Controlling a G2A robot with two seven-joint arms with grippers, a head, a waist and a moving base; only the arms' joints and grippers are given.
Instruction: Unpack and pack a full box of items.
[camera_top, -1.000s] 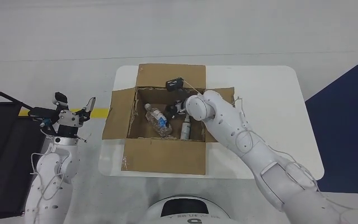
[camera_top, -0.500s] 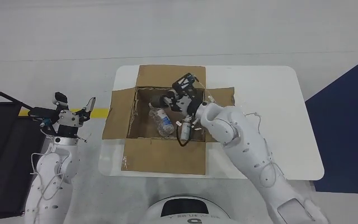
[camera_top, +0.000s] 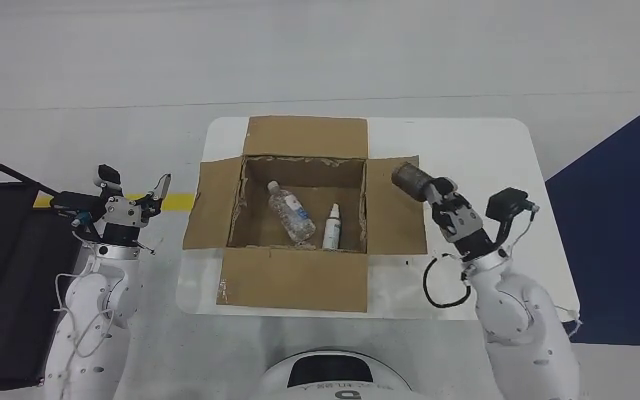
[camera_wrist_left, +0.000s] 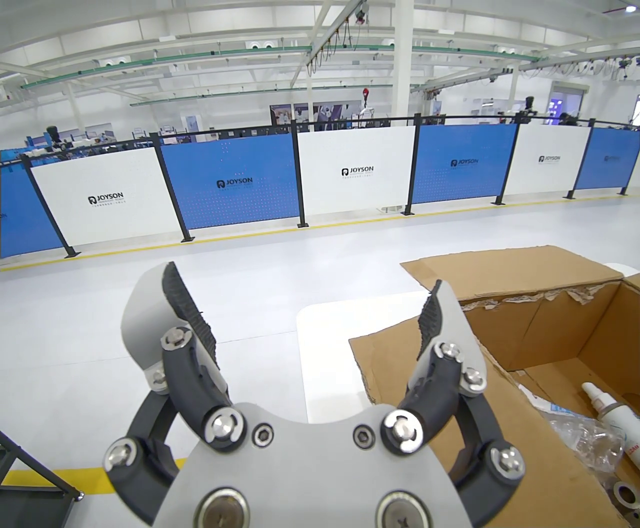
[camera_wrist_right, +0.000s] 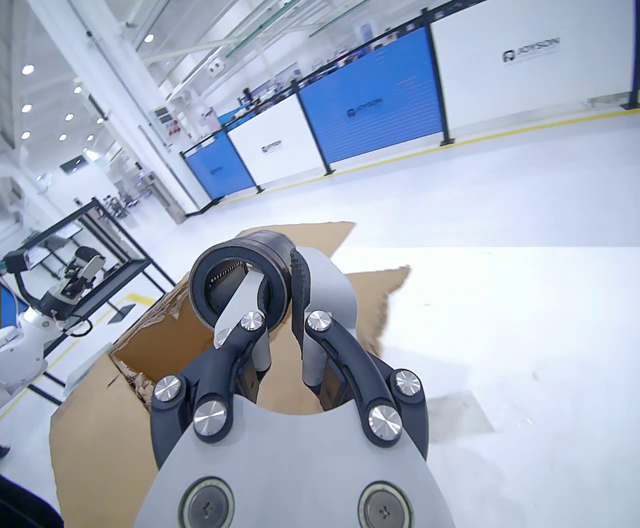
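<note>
An open cardboard box (camera_top: 225, 205) stands on the white table (camera_top: 480, 160). Inside lie a clear plastic bottle (camera_top: 290, 212) and a small white bottle (camera_top: 332, 227); both also show in the left wrist view, the clear bottle (camera_wrist_left: 580, 435) beside the white bottle (camera_wrist_left: 607, 405). My right gripper (camera_top: 425, 187) is shut on a dark metal ring (camera_top: 407, 177), held above the box's right flap. In the right wrist view one finger passes through the ring (camera_wrist_right: 240, 285). My left gripper (camera_top: 135, 195) hangs open off the table's left side, its fingers (camera_wrist_left: 185, 310) holding nothing.
The box's four flaps are folded out, the right flap (camera_top: 392, 215) lying under the ring. Bare table lies right of the box. A black frame (camera_top: 20, 180) stands at the far left by the left arm. A yellow floor line (camera_top: 180, 201) runs beside the table.
My right arm has pulled out of the box and swung to the right, carrying the dark ring from inside the box to above the right flap. The left arm has stayed still.
</note>
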